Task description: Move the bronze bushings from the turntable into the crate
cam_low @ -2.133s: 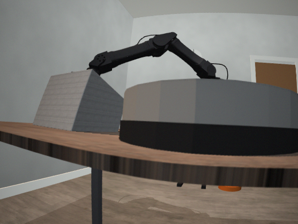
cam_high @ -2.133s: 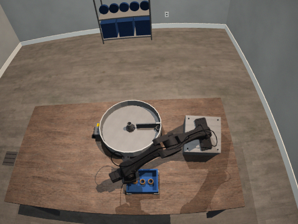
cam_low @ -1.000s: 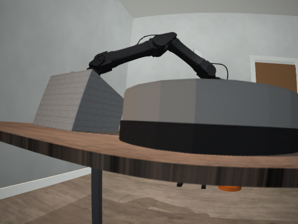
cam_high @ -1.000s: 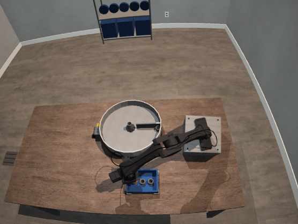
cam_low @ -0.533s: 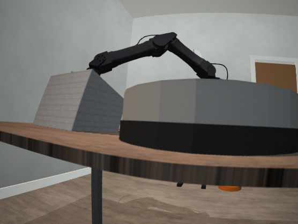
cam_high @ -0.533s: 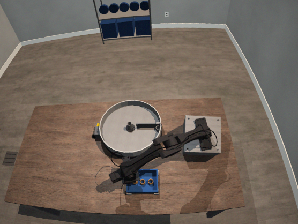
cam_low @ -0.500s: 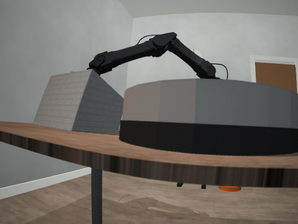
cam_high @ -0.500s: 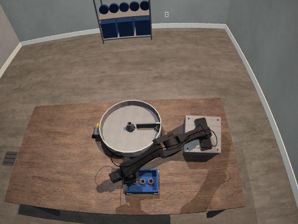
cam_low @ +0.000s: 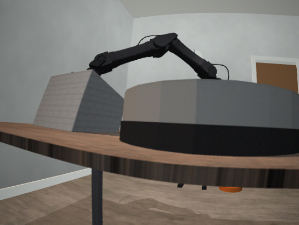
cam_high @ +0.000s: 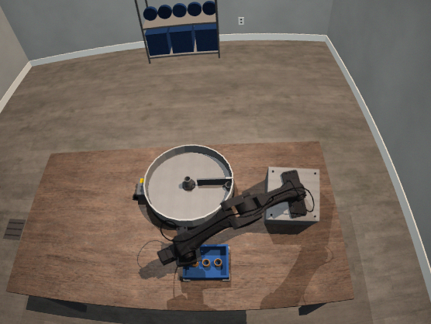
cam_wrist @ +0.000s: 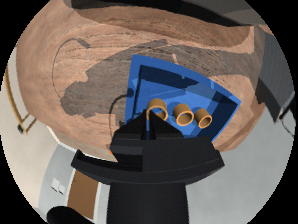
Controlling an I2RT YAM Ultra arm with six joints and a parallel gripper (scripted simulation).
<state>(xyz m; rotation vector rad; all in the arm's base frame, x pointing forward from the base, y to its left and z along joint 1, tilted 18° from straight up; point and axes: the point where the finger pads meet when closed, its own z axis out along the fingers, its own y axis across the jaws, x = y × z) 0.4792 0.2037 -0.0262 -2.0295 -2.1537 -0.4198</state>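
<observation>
The blue crate (cam_high: 206, 268) sits on the table in front of the turntable (cam_high: 189, 184). It also shows in the wrist view (cam_wrist: 180, 106). Two bronze bushings (cam_high: 212, 262) stand in it, also seen in the wrist view (cam_wrist: 193, 117). A third bronze bushing (cam_wrist: 157, 107) is at the crate's left end, half hidden under the gripper in the top view (cam_high: 194, 264). My gripper (cam_wrist: 147, 113) is over that end and shut, pinching this bushing's near wall. One steel bushing (cam_high: 225, 186) rests by the turntable's right rim, beside the dark divider bar (cam_high: 212, 181).
The turntable's centre hub (cam_high: 188, 182) stands upright. The arm's grey base block (cam_high: 293, 195) is to the right of the turntable. The turntable's high wall (cam_low: 212, 102) hides the crate in the exterior view. A shelf with blue bins (cam_high: 181, 31) stands at the far wall.
</observation>
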